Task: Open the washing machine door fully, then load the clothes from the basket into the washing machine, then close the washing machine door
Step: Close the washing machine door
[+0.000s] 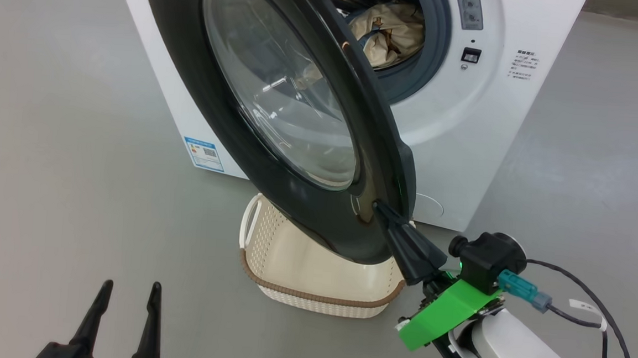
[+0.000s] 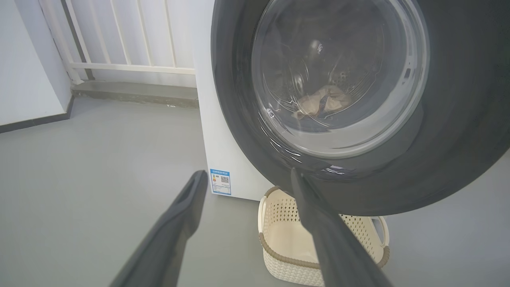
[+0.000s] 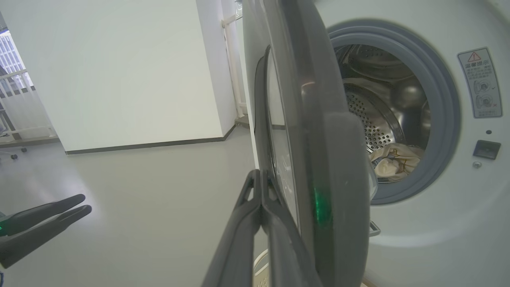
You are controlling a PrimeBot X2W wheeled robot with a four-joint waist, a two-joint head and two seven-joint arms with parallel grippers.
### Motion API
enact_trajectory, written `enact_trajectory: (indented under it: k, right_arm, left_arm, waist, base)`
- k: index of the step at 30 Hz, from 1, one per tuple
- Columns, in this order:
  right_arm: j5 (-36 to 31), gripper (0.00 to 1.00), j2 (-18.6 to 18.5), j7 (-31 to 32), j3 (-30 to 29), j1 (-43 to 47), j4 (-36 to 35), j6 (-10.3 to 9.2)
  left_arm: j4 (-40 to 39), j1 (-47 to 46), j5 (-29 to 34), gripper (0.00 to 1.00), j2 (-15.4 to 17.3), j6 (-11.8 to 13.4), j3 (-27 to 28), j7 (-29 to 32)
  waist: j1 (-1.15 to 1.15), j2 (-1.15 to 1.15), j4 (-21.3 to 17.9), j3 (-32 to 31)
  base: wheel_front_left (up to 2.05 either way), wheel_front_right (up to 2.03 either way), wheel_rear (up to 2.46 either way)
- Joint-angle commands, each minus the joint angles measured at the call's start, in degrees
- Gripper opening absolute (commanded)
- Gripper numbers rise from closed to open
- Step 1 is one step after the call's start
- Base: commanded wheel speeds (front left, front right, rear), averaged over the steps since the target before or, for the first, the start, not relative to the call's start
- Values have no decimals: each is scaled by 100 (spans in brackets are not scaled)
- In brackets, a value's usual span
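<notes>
1. The big white front-loading washing machine (image 1: pixel 494 129) stands on the grey floor (image 1: pixel 50 129). Its large round glossy black door with the bulging clear glass window (image 1: pixel 268 104) is swung partway, at an angle between wide open and shut, and overhangs the basket.
2. Loading looks done. The soft cream and light blue clothes (image 1: pixel 391 34) lie heaped at the bottom of the perforated steel drum (image 3: pixel 370 115), inside the grey rubber ring (image 3: pixel 442 119). The left wrist view shows them through the door glass.
3. The small rectangular cream plastic basket with a brown rim and white side handles (image 1: pixel 317 298) sits on the floor just in front of the machine, under the door's lower edge. What shows of its inside is bare, though the door hides part of it.
4. The right gripper (image 1: pixel 379 207) has its jaws pressed together on nothing. Its tips touch the door's outer face low down, near the free edge.
5. The left gripper (image 1: pixel 130 289) hovers over the floor, well apart from the door, with its jaws spread and empty.
6. By my reading, only the last step is left: pushing the door round until it latches against the machine's front.
</notes>
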Motion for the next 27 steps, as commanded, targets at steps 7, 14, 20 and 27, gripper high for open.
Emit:
enact_trajectory:
  k: [7, 14, 20, 27]
  right_arm:
    - [-26, 0, 7, -28, -155, -257, 18, 25]
    - [-44, 0, -54, -28, -409, -345, 90, 25]
    - [-77, 0, -145, -28, -696, -481, 100, 25]
    - [-55, 0, -329, -28, -1058, -789, 137, 25]
  left_arm:
    - [-204, -325, -95, 100, 36, 77, 91, -52]
    - [-291, -350, -101, 100, 36, 123, 28, -52]
    - [-404, -415, -136, 100, 36, 173, -93, -52]
    - [-556, -642, -258, 100, 36, 307, -370, -52]
  waist:
    - [0, 0, 67, 86]
    - [0, 0, 95, 160]
    - [0, 0, 104, 330]
    - [0, 0, 141, 651]
  base:
    - [0, 0, 0]
    - [0, 0, 0]
    - [0, 0, 0]
    - [0, 0, 0]
